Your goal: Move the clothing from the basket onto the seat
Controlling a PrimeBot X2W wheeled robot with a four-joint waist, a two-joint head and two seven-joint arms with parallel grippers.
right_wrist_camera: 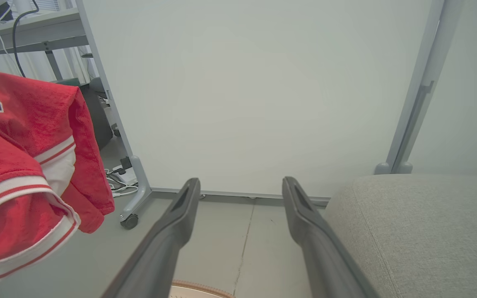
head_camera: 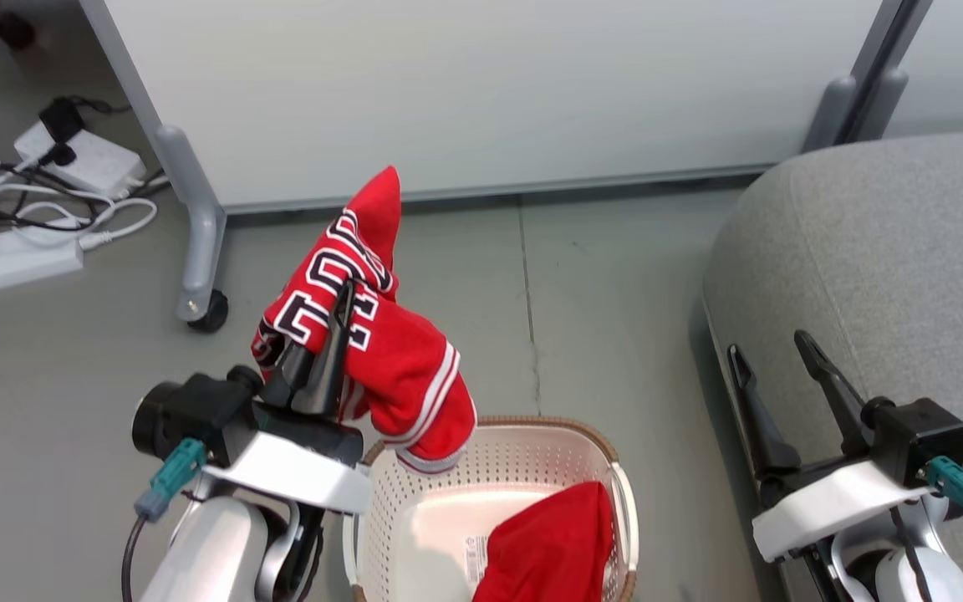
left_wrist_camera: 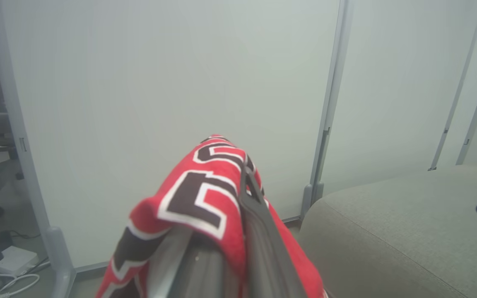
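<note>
My left gripper (head_camera: 346, 293) is shut on the red jersey (head_camera: 398, 368), which hangs lifted above the basket (head_camera: 607, 456) with its black-and-white lettering and white-striped trim showing. In the left wrist view the jersey (left_wrist_camera: 205, 194) drapes over my left gripper (left_wrist_camera: 244, 169). A plainer red garment (head_camera: 557, 543) lies in the basket's right half, beside the barcode sticker (head_camera: 475, 558). The grey seat (head_camera: 891, 251) stands to the right. My right gripper (head_camera: 770, 347) hangs open and empty at the seat's near edge. In the right wrist view the jersey (right_wrist_camera: 23, 165) hangs left of my right gripper (right_wrist_camera: 240, 184).
A white partition panel (head_camera: 481, 92) on a grey castor leg (head_camera: 201, 251) closes off the back. Power strips and cables (head_camera: 38, 209) lie on the floor at the far left. Grey floor (head_camera: 598, 309) stretches between basket, panel and seat.
</note>
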